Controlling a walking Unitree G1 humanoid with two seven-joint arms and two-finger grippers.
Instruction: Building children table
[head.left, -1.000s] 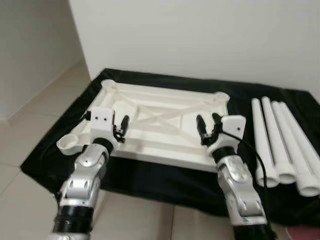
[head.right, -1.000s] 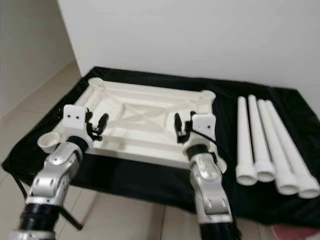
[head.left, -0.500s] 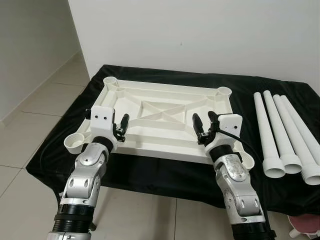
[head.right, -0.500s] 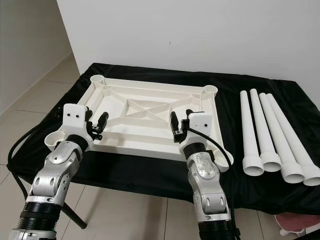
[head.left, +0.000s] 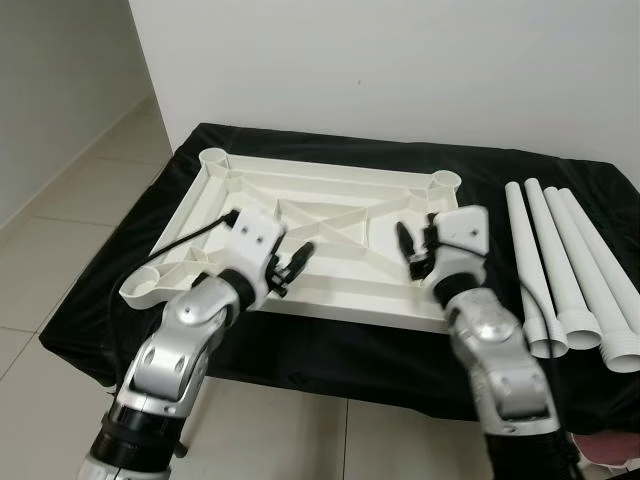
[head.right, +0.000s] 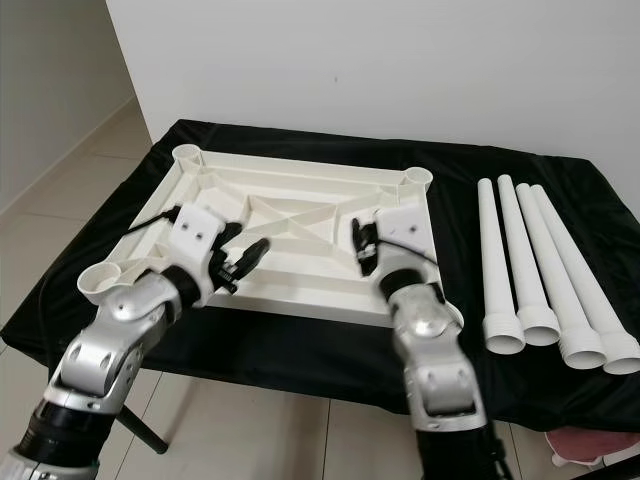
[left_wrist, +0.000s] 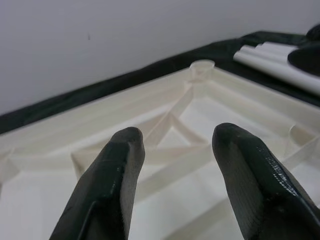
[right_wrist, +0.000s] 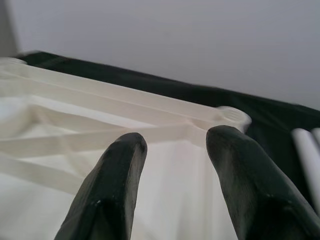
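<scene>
Tabletop (head.left: 330, 235) — white plastic, laid upside down on a black cloth (head.left: 330, 345), ribbed underside up. Judged: placed this way so that the corner sockets face up to take the legs.

Near edge: left gripper (head.left: 290, 268), fingers parted and holding nothing, hovers over the near-left part of the tabletop, pointing right and inward across the ribs. Near-left corner socket (head.left: 143, 288) sits just left of that arm, round and open. Right gripper (head.left: 418, 250), fingers likewise spread and empty, hangs above the near-right part of the tabletop, pointing toward the far edge. Whether either fingertip touches the plastic cannot be told from the head views; the wrist views show the ribbed panel below and beyond the fingers (left_wrist: 117, 172), not between them. Judged: both arms are poised over the panel ahead of a grasp, nothing yet taken up.

Middle: crossed diagonal ribs (head.right: 300, 215) at the panel's centre, beyond both grippers.

Right side: four white legs (head.right: 530, 265) lie side by side on the cloth, flared ends toward the near edge, well apart from the right gripper and untouched. Judged: set parallel within reach of the right arm for fitting.

Far edge: two more sockets — far-left (head.left: 214, 158) and far-right (head.left: 445, 181) — both without legs, before a plain white wall (head.left: 400, 70).
</scene>
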